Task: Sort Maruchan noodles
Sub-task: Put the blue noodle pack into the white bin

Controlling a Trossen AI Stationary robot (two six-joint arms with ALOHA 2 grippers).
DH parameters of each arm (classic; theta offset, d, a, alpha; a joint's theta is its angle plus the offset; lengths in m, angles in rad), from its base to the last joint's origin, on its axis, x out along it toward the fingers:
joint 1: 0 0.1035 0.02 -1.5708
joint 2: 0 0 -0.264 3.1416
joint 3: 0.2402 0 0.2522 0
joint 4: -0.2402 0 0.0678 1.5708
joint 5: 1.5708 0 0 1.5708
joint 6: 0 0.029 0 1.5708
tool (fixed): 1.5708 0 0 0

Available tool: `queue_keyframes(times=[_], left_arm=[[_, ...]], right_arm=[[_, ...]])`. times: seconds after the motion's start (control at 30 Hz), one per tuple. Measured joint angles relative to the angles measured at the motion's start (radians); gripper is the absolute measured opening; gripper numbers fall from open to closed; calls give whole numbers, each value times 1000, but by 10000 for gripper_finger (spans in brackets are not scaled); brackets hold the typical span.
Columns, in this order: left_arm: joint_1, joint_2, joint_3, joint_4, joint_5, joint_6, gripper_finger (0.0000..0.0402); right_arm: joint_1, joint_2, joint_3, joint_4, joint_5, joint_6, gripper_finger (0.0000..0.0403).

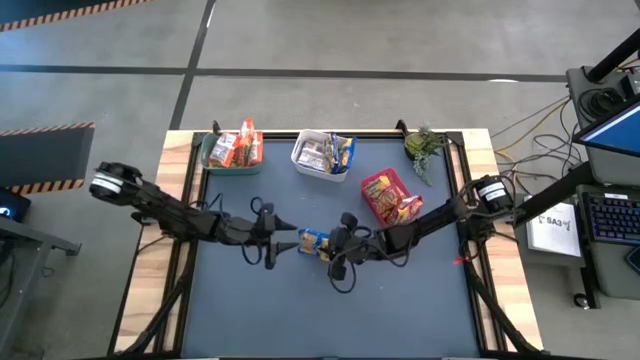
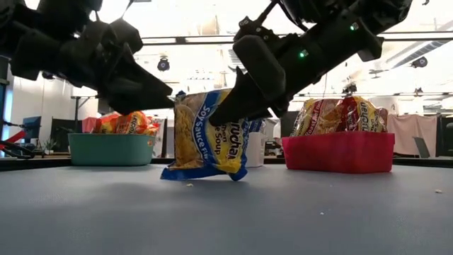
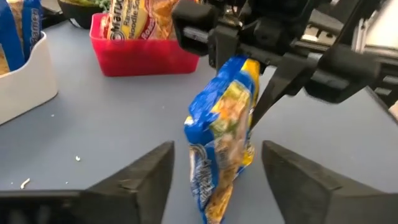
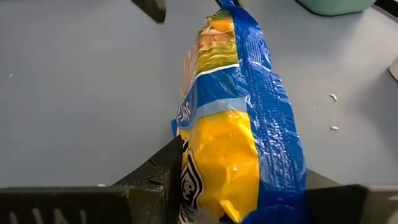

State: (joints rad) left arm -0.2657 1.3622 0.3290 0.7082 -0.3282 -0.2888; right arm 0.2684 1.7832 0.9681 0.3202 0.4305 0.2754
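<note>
at the centre of the high view the right gripper (image 1: 332, 246) pinches a blue-and-yellow noodle packet (image 1: 314, 242), its lower edge touching the dark table (image 1: 400, 310). the left gripper (image 1: 285, 243) sits just left of the packet with its jaws spread, not holding it. along the frame's upper part stand the green bin (image 1: 215, 160), white bin (image 1: 310, 165) and red bin (image 1: 375, 190), each holding packets.

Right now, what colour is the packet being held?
Yellow with blue edges; the right wrist view shows it best.
</note>
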Motion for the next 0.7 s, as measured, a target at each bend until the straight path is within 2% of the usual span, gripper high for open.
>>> queue_keyframes(times=[0.17,0.3,0.5,0.7], left_arm=[[1,109,0,123,-2,44,276],[2,224,0,312,-3,78,291],[2,369,1,503,-5,77,268],[2,450,1,608,-5,71,212]], right_arm=[[7,0,1,-3,0,-12,133],[6,0,1,-2,0,-14,133],[9,0,1,-2,0,-19,133],[9,0,1,-2,-1,-27,133]])
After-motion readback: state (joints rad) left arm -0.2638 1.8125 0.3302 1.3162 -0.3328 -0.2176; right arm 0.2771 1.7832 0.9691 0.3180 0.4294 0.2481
